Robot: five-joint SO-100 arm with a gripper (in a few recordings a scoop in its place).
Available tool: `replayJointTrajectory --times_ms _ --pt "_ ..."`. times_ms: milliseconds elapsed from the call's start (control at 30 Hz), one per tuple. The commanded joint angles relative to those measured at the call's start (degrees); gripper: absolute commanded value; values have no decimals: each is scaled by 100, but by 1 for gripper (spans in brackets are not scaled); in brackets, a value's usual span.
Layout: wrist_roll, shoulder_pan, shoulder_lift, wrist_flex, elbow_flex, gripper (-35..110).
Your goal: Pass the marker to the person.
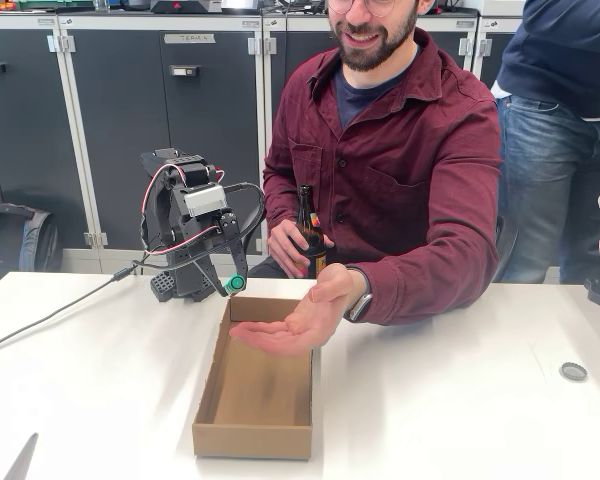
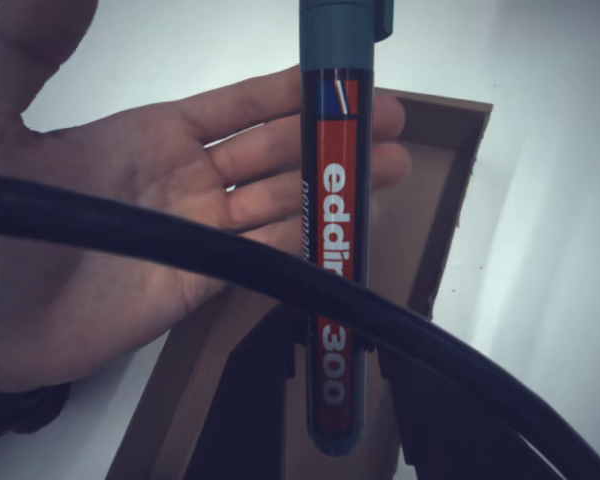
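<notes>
The black robot arm stands near the far edge of the white counter [image 1: 100, 400], left of the middle in the fixed view, with its gripper [image 1: 230, 280] pointing down and clenched on the thick green marker with a red-and-white printed label [image 2: 337, 250]. In the fixed view just the green end of the marker [image 1: 236, 284] shows below the black fingers, hanging above the far left corner of the open shallow brown cardboard box [image 1: 255, 440] that lies on the counter near its middle.

The wrist view looks along the marker: its cap is at the top of the picture, its barrel runs down the middle, and the dark fingers press it from both sides near the bottom. A thick black cable [image 2: 180, 250] crosses in front.

The person in a maroon shirt over a navy tee [image 1: 400, 170] sits behind the far edge of the counter and stretches one open hand [image 1: 290, 325], palm up, over the far end of the box, just beside the marker but not touching it. In the wrist view that palm [image 2: 130, 230] lies below and to the left of the marker. The person's other hand holds a brown glass bottle [image 1: 309, 235] upright at the counter's far edge. A second person in a navy sweater and blue jeans [image 1: 560, 120] stands at the right behind the counter.
</notes>
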Motion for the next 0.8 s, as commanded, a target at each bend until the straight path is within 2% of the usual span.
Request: replayJointTrajectory --times_ms 0,133,467,767 --pt "132 -167 527 -562 466 -5" --pt "571 -431 729 -562 686 -5" --pt "1714 -598 -562 -765 -299 -5" --pt "1898 -562 -1125 -1055 -686 -5"
